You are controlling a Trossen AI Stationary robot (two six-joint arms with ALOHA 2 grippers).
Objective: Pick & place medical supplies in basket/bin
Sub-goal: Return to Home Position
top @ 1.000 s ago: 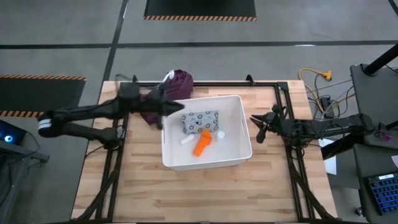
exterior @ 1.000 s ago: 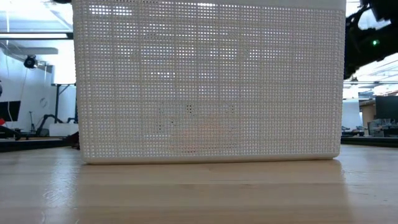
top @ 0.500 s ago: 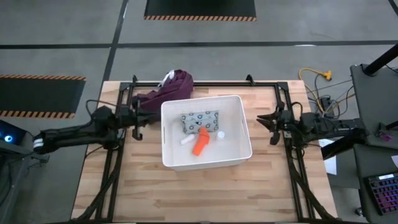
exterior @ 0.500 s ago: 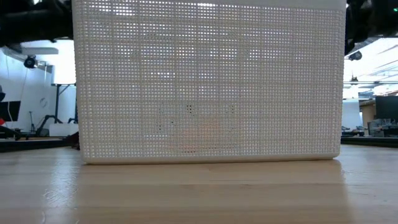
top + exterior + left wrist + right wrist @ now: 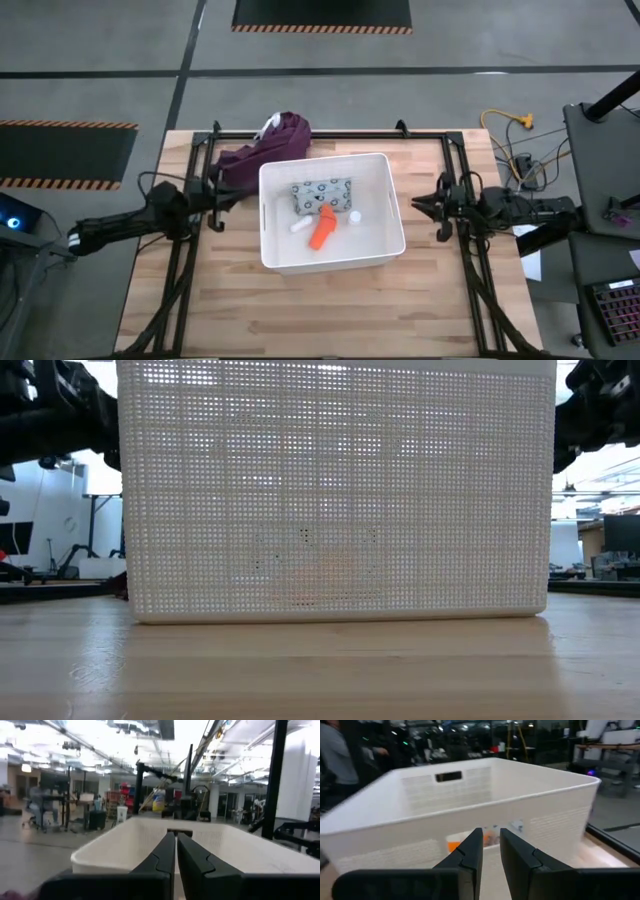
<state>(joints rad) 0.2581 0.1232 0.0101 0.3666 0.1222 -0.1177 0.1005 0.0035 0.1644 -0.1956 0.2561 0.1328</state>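
Note:
The white bin (image 5: pixel 268 215) stands mid-table on its flat bottom and fills the low view (image 5: pixel 335 490). On its floor lie the grey-green dotted packet (image 5: pixel 322 192), the orange tube (image 5: pixel 323 230), the white oblong piece (image 5: pixel 300 226) and the tiny white bottle (image 5: pixel 354 216). My left gripper (image 5: pixel 213 207) hovers just left of the bin, shut and empty, pointing at its wall (image 5: pixel 176 840). My right gripper (image 5: pixel 425 206) hovers just right of the bin, its fingers a narrow gap apart and empty (image 5: pixel 491 836).
A purple cloth (image 5: pixel 262 150) lies bunched against the bin's far-left corner. A black metal frame (image 5: pixel 330 133) runs along the table's far, left and right edges. Bare wood (image 5: pixel 330 310) stretches between the bin and the near edge.
My left gripper has drawn back from over the bin's far-left corner toward the table's left edge and come lower. My right gripper has pulled back a little toward the right edge. The bin and the items in it have stayed put.

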